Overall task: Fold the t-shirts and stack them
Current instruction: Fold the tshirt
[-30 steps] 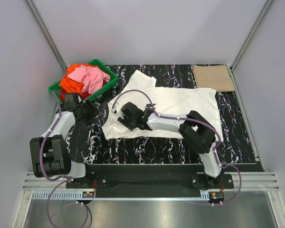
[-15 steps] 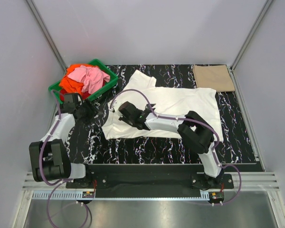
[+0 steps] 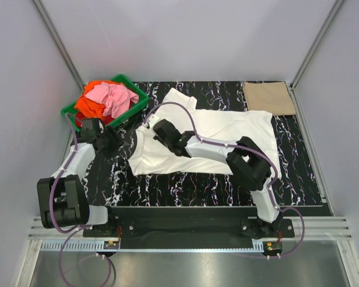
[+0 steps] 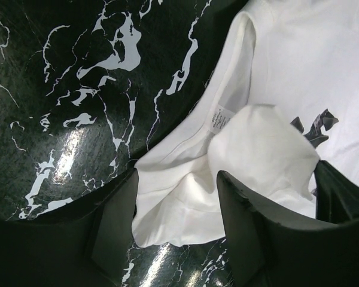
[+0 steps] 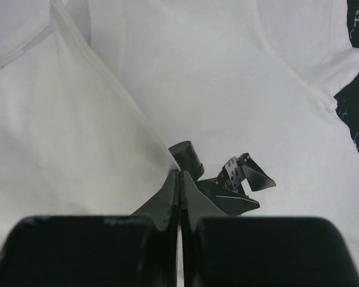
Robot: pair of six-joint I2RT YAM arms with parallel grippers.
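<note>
**A:** Where do the t-shirts stand?

**B:** White tee (image 3: 227,134) lies spread flat mid-table (image 3: 197,185), the end with the neck label (image 4: 218,116) toward the left edge. Tan tee (image 3: 269,97) sits folded at the far right corner. Pink tee (image 3: 110,95) and orange tee (image 3: 87,104) are heaped in the green crate (image 3: 137,107) at the far left corner.

**A:** Tools?

**B:** Right gripper (image 5: 179,176) has its fingers pressed together on a raised ridge of the white tee, just beside the black print (image 5: 227,185). In the top view it is over the tee's left part (image 3: 155,127). Left gripper (image 4: 178,179) has its fingers well apart and nothing between them. It hangs over the tee's edge by the label, between the crate and the tee in the top view (image 3: 110,140).

**A:** Step in hand?

**B:** My reading: the first fold of the white tee. One pinch is made and the second is not yet taken. One tee looks done, and the crate ones are untouched.

**A:** What does the next move call for?

**B:** Probably the left gripper coming down onto the edge under it and closing, so both arms can lift that end evenly and carry it across. Caveats: I cannot tell how many layers the right pinch holds. A lopsided lift would likely drag the cloth askew on the table.
</note>
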